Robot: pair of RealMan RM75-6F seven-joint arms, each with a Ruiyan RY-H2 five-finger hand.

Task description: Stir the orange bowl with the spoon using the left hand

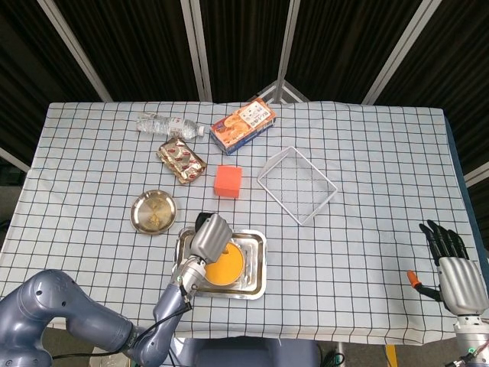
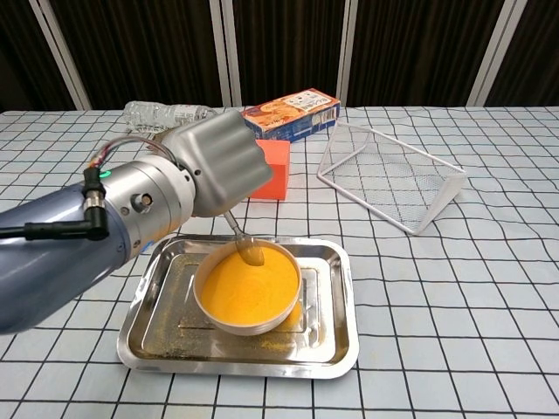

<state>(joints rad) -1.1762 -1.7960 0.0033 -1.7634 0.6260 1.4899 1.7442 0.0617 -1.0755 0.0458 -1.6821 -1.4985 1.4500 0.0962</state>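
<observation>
The shallow rectangular steel tray (image 2: 336, 345) sits at the near side of the bench (image 1: 367, 252) with its checked cloth, and serves as the landmark here. Inside it, left of its middle, stands the round orange bowl (image 2: 247, 291), full of a smooth orange mass; orange crumbs dust the tray floor around the bowl. The grey left hand (image 2: 215, 168) hangs just above the tray's far left corner, fingers (image 2: 247, 171) curled tightly around the handle of the slim metal spoon (image 2: 244, 243). The spoon slants down to the right, and its bowl end touches the orange surface close to the bowl's far rim. Well to the right of the tray, at the bench's near right edge, the right hand (image 1: 455, 277) hovers palm down with its black fingers (image 1: 443, 239) spread and nothing in them.

Just left of the tray and a little farther back lies a small round brass-coloured dish (image 1: 153, 212). Behind the tray stands an orange foam cube (image 1: 228, 181), and right of that, farther back than the tray, a white wire basket (image 2: 390, 175) tilted on its side. Behind the dish lies a flat snack packet in red and gold wrapping (image 1: 182, 160). Farthest from the tray, a clear plastic water bottle (image 1: 168, 125) lies on its side, and beside it to the right an orange biscuit carton (image 1: 243, 125).
</observation>
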